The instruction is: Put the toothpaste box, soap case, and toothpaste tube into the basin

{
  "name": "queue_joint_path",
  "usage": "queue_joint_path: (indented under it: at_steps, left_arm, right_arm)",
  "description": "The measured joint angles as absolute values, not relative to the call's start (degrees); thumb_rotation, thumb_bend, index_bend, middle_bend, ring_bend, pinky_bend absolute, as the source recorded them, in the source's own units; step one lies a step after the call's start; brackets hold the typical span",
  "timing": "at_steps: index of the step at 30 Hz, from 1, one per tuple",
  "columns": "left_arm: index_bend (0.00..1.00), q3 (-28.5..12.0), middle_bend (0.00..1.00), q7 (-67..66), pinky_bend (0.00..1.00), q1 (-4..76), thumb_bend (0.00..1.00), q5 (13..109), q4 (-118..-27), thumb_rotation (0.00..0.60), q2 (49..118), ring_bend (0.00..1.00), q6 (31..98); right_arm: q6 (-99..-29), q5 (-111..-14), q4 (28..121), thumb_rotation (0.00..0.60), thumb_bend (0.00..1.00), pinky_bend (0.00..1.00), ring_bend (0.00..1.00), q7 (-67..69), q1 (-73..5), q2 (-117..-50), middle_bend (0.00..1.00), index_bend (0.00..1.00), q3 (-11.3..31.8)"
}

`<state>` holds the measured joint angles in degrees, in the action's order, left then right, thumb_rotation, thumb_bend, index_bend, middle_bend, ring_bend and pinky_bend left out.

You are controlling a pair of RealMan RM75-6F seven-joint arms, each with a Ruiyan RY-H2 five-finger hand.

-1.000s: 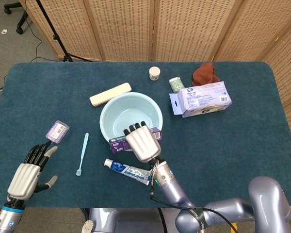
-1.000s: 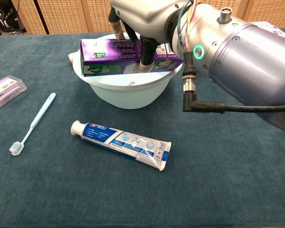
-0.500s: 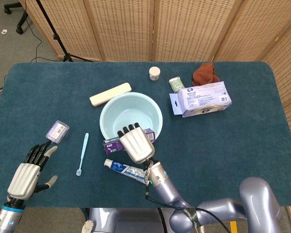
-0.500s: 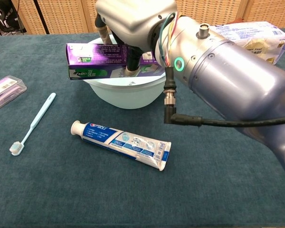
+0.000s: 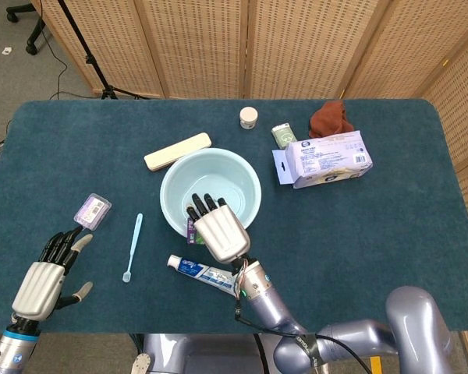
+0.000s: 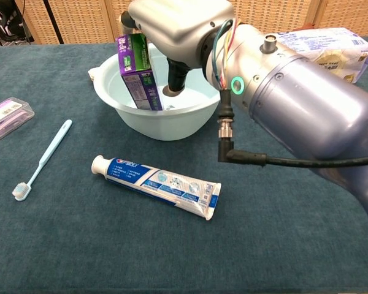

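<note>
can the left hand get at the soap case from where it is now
Probably yes. The left hand is open and holds nothing, and the soap case lies just ahead of it on bare table, nothing between them.

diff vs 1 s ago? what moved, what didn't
The right hand swung the toothpaste box from lying across the basin rim to standing on end inside it, one end above the rim; whether it is released is unclear. Toothpaste tube, soap case, toothbrush and open left hand are unchanged.
</note>
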<state>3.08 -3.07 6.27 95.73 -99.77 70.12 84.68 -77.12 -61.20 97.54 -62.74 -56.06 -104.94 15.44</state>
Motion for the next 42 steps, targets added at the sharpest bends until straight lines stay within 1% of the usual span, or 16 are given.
queue_joint_path:
  at_steps: [2,5,9,11,15,18,22,27,33,37,42]
  left_arm:
    - [0.0,3.1,0.0,-3.14,0.0,6.27,0.25,95.75,-99.74,0.6,70.17,0.0,84.66]
    - [0.0,3.07,0.0,-3.17,0.0,6.29,0.25,95.7,-99.72,0.6,70.19,0.0,84.64]
    - [0.0,2.99,0.0,-3.18,0.0,6.24,0.25,95.58,-99.67,0.6,70.23,0.0,84.75]
    - [0.0,3.0,0.0,-3.21,0.0,6.24,0.25,95.6,-99.68,0.6,70.24,0.0,84.75]
    - [0.0,3.0,0.0,-3.4,0.0,6.2,0.25,95.65,-99.64,0.6,70.33,0.0,84.84]
    - [0.0,2.88,0.0,-3.63,0.0,6.13,0.25,95.52,-99.62,0.6,70.38,0.0,84.99]
    - [0.0,2.78,0.0,-3.86,0.0,6.07,0.25,95.42,-99.58,0.6,70.47,0.0,85.12]
    - [0.0,2.78,0.0,-4.37,0.0,6.0,0.25,95.53,-99.47,0.6,70.74,0.0,85.26]
    - [0.0,3.0,0.0,-5.74,0.0,5.94,0.25,95.75,-99.25,0.6,71.3,0.0,85.06]
    - [0.0,3.13,0.0,-7.19,0.0,5.87,0.25,95.84,-98.94,0.6,72.04,0.0,84.89]
    - [0.0,2.93,0.0,-7.79,0.0,5.79,0.24,95.48,-98.59,0.6,72.52,0.0,84.9]
  right_arm:
    - [-77.31,-61.69,97.4,0.6,0.19,0.5,0.11,-62.62,-55.88,-104.83,0.07,0.19,15.41]
    - [-77.6,-62.44,96.99,0.6,0.19,0.47,0.07,-62.59,-55.61,-104.68,0.03,0.15,15.31]
    - [-78.18,-62.55,96.65,0.6,0.19,0.44,0.02,-63.12,-55.12,-104.15,0.0,0.15,15.44]
    - [-78.32,-62.3,96.74,0.6,0.19,0.4,0.0,-63.28,-54.72,-103.64,0.0,0.13,15.56]
    - [-78.66,-61.16,97.48,0.6,0.19,0.33,0.0,-64.06,-53.97,-102.49,0.0,0.1,15.78]
    - [-79.48,-60.9,99.05,0.6,0.18,0.29,0.0,-64.72,-52.89,-100.37,0.0,0.08,15.62]
    - [-80.43,-61.16,101.48,0.6,0.16,0.21,0.0,-64.7,-51.23,-97.3,0.0,0.05,15.14]
    - [-81.56,-61.49,104.79,0.6,0.13,0.16,0.0,-63.33,-48.69,-93.39,0.0,0.01,14.26]
    - [-82.86,-63.37,107.91,0.6,0.13,0.11,0.0,-59.66,-44.71,-88.04,0.0,0.0,11.71]
    - [-84.29,-66.48,109.24,0.6,0.13,0.08,0.0,-54.41,-40.67,-83.51,0.0,0.0,8.12]
    - [-85.91,-71.34,109.36,0.6,0.13,0.07,0.0,-46.4,-34.89,-80.02,0.0,0.0,2.77]
